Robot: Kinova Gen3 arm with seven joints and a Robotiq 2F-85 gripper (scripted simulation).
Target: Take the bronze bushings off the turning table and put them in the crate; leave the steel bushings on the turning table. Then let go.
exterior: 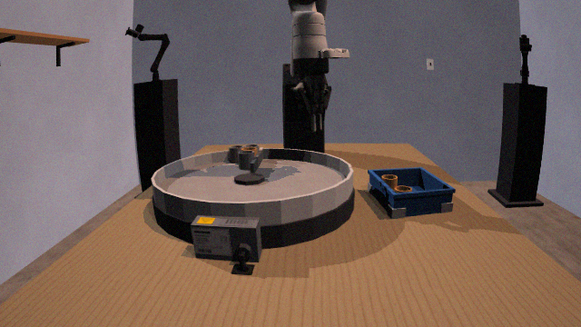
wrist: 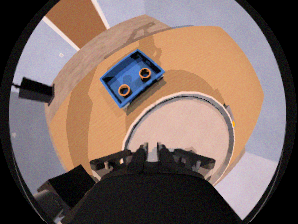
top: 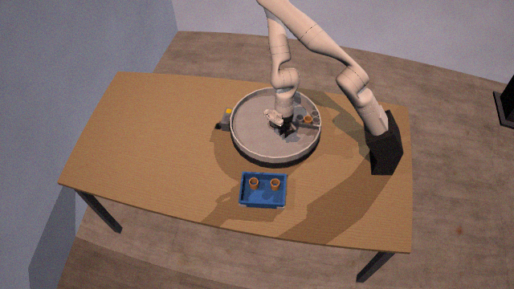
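Observation:
The grey turning table (top: 275, 127) stands mid-table; it also shows in the exterior view (exterior: 252, 183) and the wrist view (wrist: 186, 129). One bronze bushing (top: 307, 119) (exterior: 250, 148) stands near its rim among steel bushings (top: 299, 117) (exterior: 245, 159). The blue crate (top: 263, 189) (exterior: 413, 190) (wrist: 132, 78) holds two bronze bushings (top: 253, 183) (top: 275, 184). My gripper (top: 287, 132) (exterior: 317, 124) (wrist: 152, 146) hangs high above the middle of the turning table, fingers nearly together and empty, pointing down.
A grey control box (top: 226, 118) (exterior: 226, 236) sits against the turning table's rim. The arm's black pedestal (top: 385, 146) stands at the table's right end. A dark hub (exterior: 249, 179) marks the disc's centre. Black camera posts (exterior: 521, 136) stand off the table.

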